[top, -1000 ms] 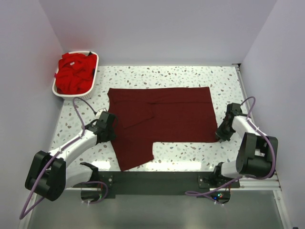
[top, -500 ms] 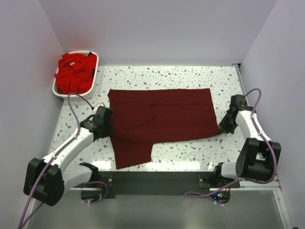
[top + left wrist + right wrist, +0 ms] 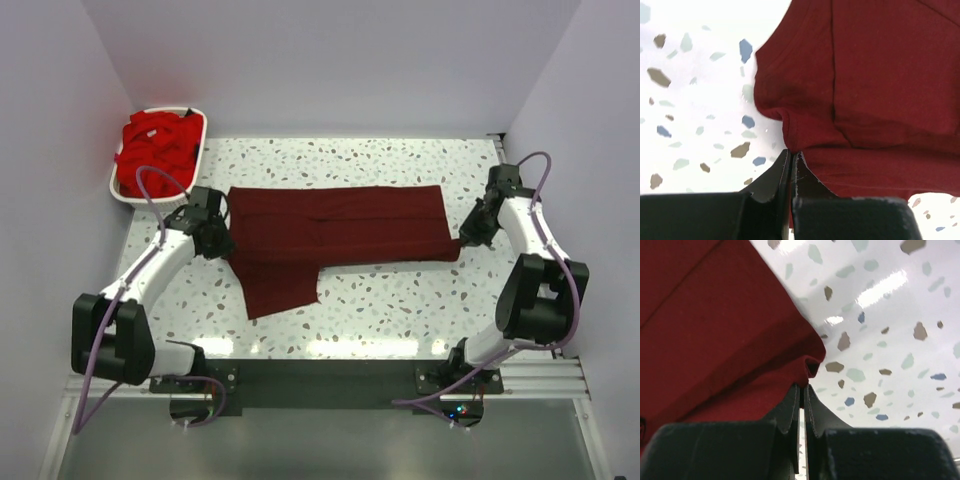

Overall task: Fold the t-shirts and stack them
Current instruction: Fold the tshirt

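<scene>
Status: left gripper (image 3: 791, 153) clamped on maroon t-shirt (image 3: 340, 225), left edge | right gripper (image 3: 803, 387) clamped on right edge | shirt on speckled table (image 3: 400, 160).

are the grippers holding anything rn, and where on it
Both hold the dark maroon t-shirt. The left gripper is pinched shut on a bunched fold at its left edge, the right gripper on its near right corner.

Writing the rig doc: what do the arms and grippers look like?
Left arm and right arm: white shells, black joints, a purple cable looping along each. Left gripper and right gripper: black, tapered matte fingers. No markings visible.
</scene>
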